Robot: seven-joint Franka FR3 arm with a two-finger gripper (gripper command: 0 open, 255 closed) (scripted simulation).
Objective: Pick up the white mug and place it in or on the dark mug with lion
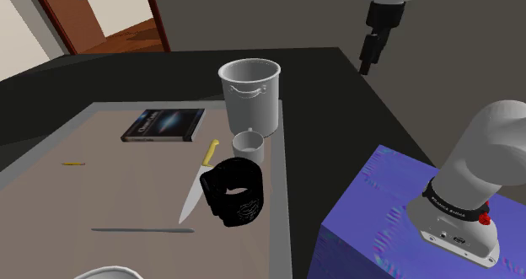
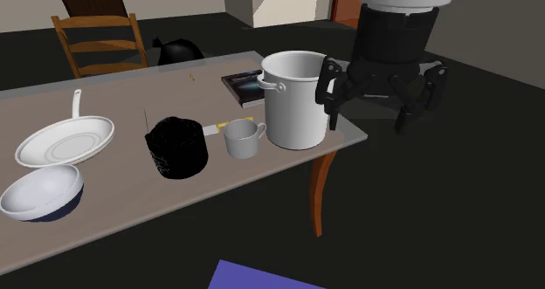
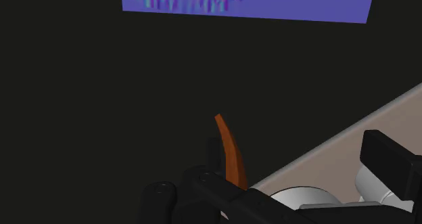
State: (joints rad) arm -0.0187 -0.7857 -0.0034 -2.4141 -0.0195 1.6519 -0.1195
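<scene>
The white mug (image 1: 249, 145) (image 2: 242, 140) stands upright on the table between a tall grey pot (image 1: 250, 96) (image 2: 295, 101) and the dark mug (image 1: 233, 193) (image 2: 177, 147). The dark mug is black with a faint pattern and stands next to the white mug, on the side away from the pot. My gripper (image 1: 368, 63) (image 2: 369, 121) hangs open and empty above the dark floor, off the table's edge beside the pot. In the wrist view its fingers (image 3: 389, 163) stand apart over the table's corner.
A knife (image 1: 199, 183), a book (image 1: 163, 124), a thin grey rod (image 1: 142, 230) and a small yellow stick (image 1: 74, 163) lie on the table (image 1: 126, 193). A frying pan, a bowl (image 2: 41, 192) and a chair (image 2: 100, 41) are further along. The blue stand (image 1: 379, 227) is beside the table.
</scene>
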